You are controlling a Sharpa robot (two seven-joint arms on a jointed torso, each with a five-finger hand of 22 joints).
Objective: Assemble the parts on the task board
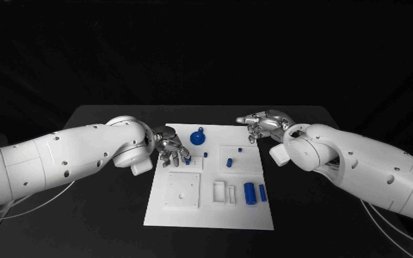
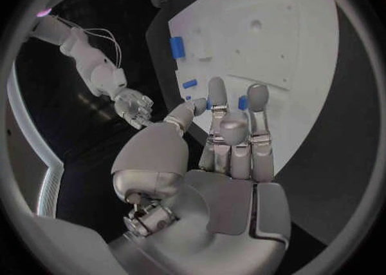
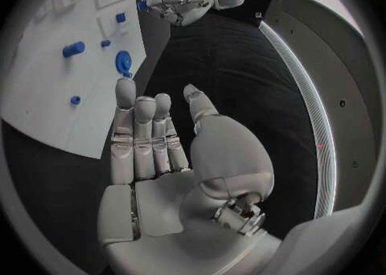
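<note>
White rectangular task board [image 1: 185, 213] lies mid black surface [image 1: 103, 234]. Left robot hand [image 1: 173, 151] over board's left edge, fingers pinching a small blue part [image 2: 242, 102]. Right robot hand [image 1: 262, 123] off the far right corner, fingers extended, holding nothing. Round blue disc part [image 1: 198, 137] at far centre; blue cylinder [image 1: 249, 193] near right.

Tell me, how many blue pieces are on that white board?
About 7. A round one near the far edge, a small one and a peg mid-board, a tiny one, two cylinders near the front, one at the left hand's fingers. More may be hidden.
</note>
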